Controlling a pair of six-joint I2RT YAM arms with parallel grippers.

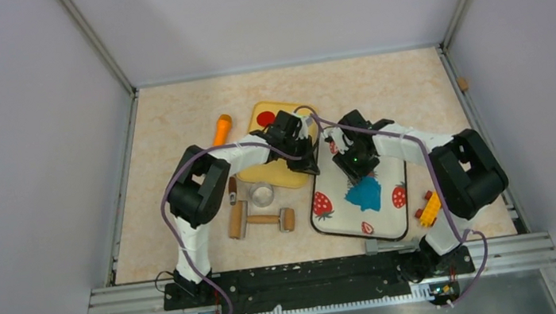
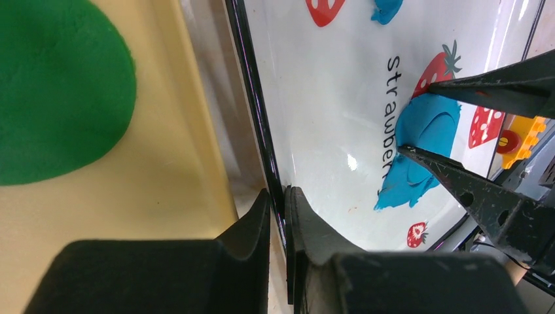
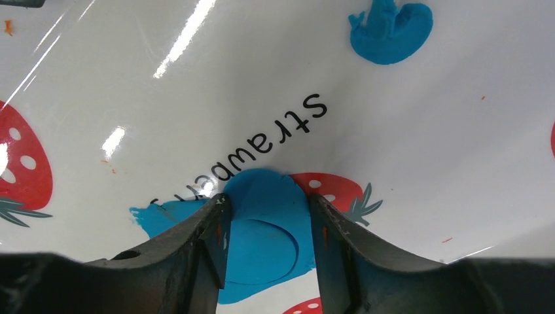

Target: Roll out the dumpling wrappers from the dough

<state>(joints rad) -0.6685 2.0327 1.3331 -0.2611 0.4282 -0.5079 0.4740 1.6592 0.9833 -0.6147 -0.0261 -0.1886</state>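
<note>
Blue dough [image 3: 265, 245] between the right hand's [image 3: 268, 201] fingers [image 3: 196, 255] (spread apart)

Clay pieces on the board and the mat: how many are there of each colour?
Red disc: 1
Green disc: 1
Blue dough: 2, flat patch and small lump
Total: 4

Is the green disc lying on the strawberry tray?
No, in the left wrist view the green disc lies on the yellow board, beside the strawberry tray.
</note>
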